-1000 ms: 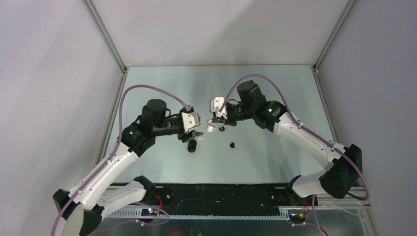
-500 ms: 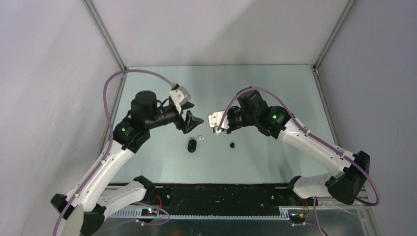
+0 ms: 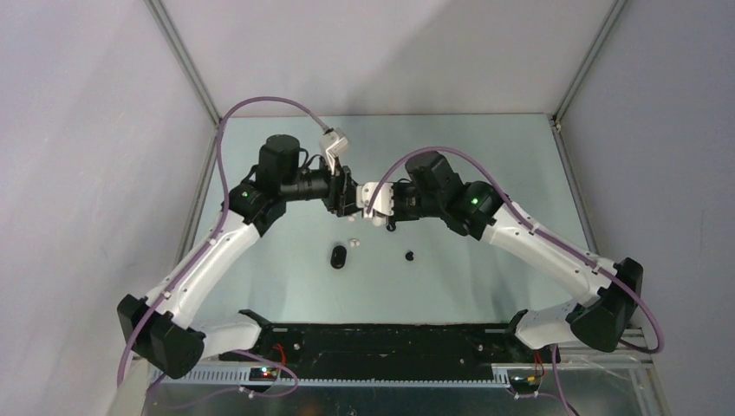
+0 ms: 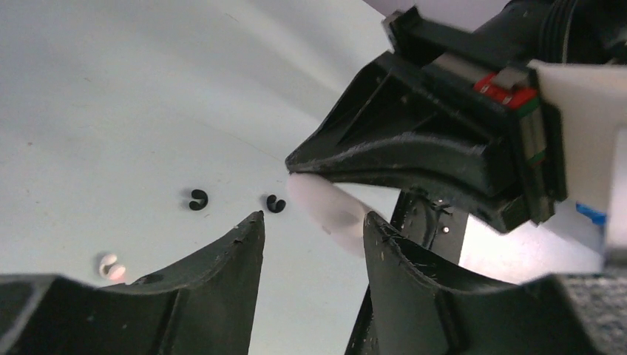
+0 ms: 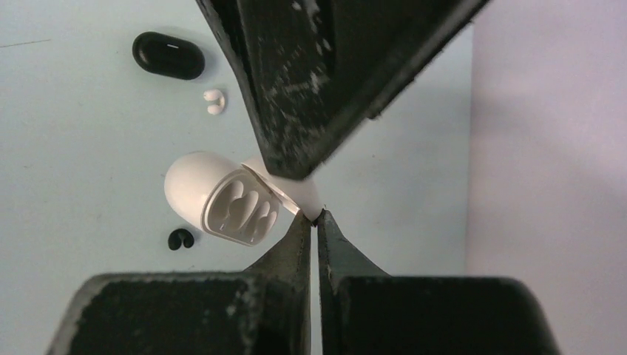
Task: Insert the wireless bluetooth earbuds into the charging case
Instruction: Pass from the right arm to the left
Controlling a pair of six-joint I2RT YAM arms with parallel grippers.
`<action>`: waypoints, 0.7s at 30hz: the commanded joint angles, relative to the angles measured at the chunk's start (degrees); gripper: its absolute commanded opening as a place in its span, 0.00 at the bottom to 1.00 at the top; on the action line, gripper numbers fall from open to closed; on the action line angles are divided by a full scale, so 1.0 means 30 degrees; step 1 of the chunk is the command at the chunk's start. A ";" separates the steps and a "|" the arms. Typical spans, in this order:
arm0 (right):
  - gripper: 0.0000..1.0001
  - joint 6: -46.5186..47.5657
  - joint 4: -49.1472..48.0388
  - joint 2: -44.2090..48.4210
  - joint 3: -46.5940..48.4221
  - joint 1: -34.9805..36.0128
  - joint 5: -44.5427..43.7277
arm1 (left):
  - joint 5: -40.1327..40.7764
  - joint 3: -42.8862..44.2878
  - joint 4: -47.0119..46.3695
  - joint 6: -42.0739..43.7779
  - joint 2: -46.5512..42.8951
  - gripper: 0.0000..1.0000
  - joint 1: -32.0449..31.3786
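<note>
Two pincers meet at the centre of the top view. R gripper [image 5: 316, 219] is clamped tight on the lid edge of a white oval plastic case [image 5: 211, 194], which is hinged open w/ both recesses empty and facing the R wrist cam. L gripper [image 4: 312, 219] faces it from the opposite side, jaws part-way apart w/ the white lid at the gap; contact can't be told, and nothing looks clamped. Outward: the small glossy black oval charging case [image 3: 338, 256] lies on the pale table [image 3: 485, 156], looks shut, below and slightly left of the meeting point, long axis up-down in the top frame. By my read it's a bit nearer the L arm. One tiny white bud [image 3: 353, 241] sits just beside its upper right. Two tiny black buds [image 4: 197, 200] lie loose, apart from it. No bud seated in either case yet.
</note>
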State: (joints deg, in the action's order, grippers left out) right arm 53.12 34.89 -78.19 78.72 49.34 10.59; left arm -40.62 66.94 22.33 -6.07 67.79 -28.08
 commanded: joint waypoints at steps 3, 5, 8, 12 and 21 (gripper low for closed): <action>0.00 -0.0795 -0.0559 -0.0708 0.0928 0.0555 -0.1173 | -0.1676 0.1187 -0.0394 -0.0863 0.0660 0.54 0.0064; 0.00 -0.0901 -0.0616 -0.0928 0.1122 0.0616 -0.1382 | -0.1692 0.1188 -0.0409 -0.0877 0.0800 0.51 0.0045; 0.00 -0.1155 -0.1026 -0.1093 0.1322 0.0606 -0.1473 | -0.1626 0.1074 -0.0419 -0.0879 0.0884 0.49 0.0046; 0.00 -0.1325 -0.1521 -0.1207 0.1547 0.0548 -0.1900 | -0.0994 0.0870 -0.0413 -0.0950 0.0829 0.52 0.0049; 0.00 -0.1346 -0.1769 -0.1130 0.1798 0.0745 -0.1921 | -0.0610 0.0626 -0.0419 -0.0823 0.1127 0.43 0.0042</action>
State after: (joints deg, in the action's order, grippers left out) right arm 49.71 32.27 -82.02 81.52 50.96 5.63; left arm -42.92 68.27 21.93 -8.10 70.63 -28.05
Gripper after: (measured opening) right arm 0.033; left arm 0.447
